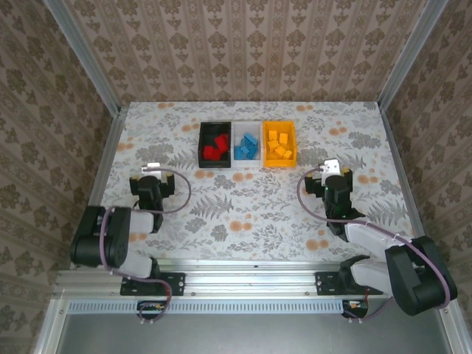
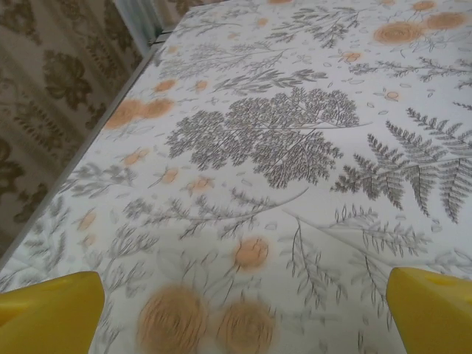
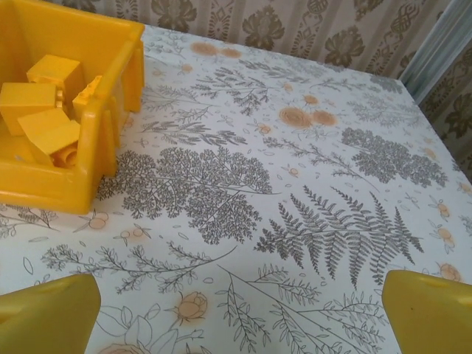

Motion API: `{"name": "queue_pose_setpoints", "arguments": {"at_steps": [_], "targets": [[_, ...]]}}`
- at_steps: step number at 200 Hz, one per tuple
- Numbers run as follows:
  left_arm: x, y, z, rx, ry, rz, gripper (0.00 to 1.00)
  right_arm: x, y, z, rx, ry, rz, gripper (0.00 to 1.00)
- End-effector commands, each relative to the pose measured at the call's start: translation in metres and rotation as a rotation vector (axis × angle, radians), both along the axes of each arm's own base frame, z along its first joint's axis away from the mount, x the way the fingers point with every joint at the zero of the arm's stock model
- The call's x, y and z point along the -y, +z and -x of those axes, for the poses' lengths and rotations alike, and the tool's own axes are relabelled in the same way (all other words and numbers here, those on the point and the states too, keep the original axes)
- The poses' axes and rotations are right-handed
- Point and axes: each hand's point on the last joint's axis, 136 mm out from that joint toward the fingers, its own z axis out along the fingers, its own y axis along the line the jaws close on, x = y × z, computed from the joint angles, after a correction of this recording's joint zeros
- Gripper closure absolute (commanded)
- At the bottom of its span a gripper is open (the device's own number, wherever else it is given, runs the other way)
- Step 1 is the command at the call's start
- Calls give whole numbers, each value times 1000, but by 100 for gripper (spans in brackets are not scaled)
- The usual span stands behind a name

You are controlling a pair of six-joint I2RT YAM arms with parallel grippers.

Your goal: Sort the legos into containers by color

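Three bins stand side by side at the back middle of the table. The black bin holds red legos. Blue legos lie in the white bin. The orange-yellow bin holds orange-yellow legos; in the right wrist view this bin sits at upper left with its legos inside. My left gripper is open near the table's left side, nothing between its yellow fingers. To the right of the bins my right gripper is open and empty, its fingers wide apart.
The table wears a floral cloth. Metal frame posts and patterned walls close in the left, back and right sides. A rail runs along the near edge by the arm bases.
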Motion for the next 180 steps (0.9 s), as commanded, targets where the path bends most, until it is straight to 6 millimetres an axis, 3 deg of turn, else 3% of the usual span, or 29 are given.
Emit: {"name": "queue_pose_setpoints", "arguments": {"at_steps": [1,27,40,53,60,70,79,180], "targets": [[15,24,-18,75,-109,35,0,-4,23,-11,148,57,-68,0],[16,21,-23,59,-126,48,0,9,20,-22,177,21,-107,0],[16,22,-24,57,-126,51,0,12,10,-30,161,31,-155,0],[16,21,-25,54,-134,56,0,14,-15,-43,116,26,-164,0],[16,21,-25,50,-136,61,0,13,-11,-54,132,33,-155,0],[15,21,-26,47,-137,65,0,16,-22,-53,13,20,-183,0],[15,20,-26,42,-137,71,0,16,-20,-60,39,41,-208,0],[14,19,-28,30,-149,92,0,20,-22,-58,19,28,-216,0]]}}
